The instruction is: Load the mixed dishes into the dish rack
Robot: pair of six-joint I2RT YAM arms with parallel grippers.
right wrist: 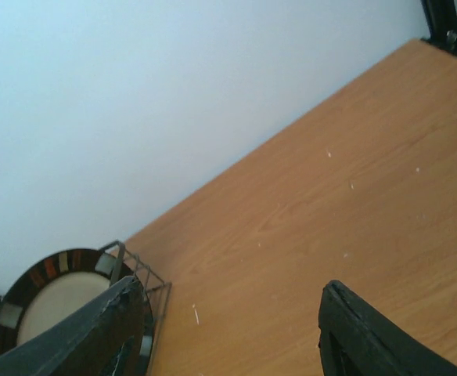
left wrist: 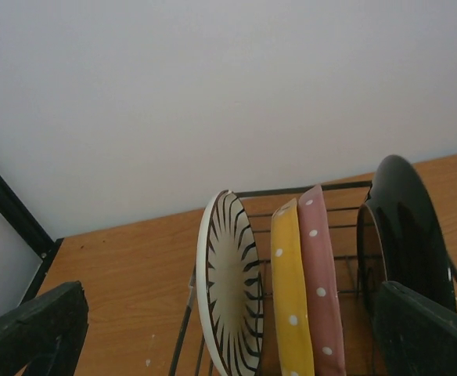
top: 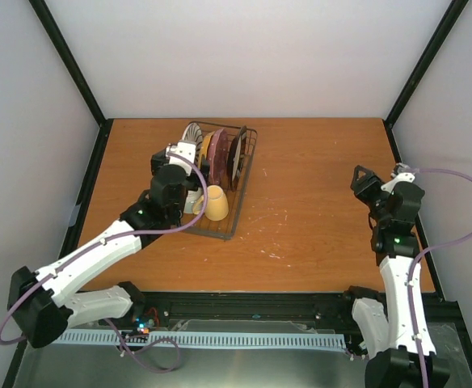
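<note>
The dark wire dish rack [top: 238, 212] stands left of the table's middle. In it four plates stand on edge: black-striped white [left wrist: 232, 290], yellow dotted [left wrist: 291, 301], pink dotted [left wrist: 322, 282] and dark-rimmed beige [right wrist: 48, 294]. The yellow mug [top: 215, 203] lies at the rack's near end. Beside it is a pale cup [top: 195, 199], partly hidden under my left wrist. My left gripper [top: 174, 162] hangs over the rack's near-left part, open and empty, with its fingers [left wrist: 37, 329] wide apart facing the plates. My right gripper [top: 365, 179] is open and empty above the table's right side.
Bare wooden table [top: 317, 202] lies between the rack and the right arm. White walls and black frame posts [top: 66, 56] close the back and sides. The rack's far corner [right wrist: 134, 266] shows in the right wrist view.
</note>
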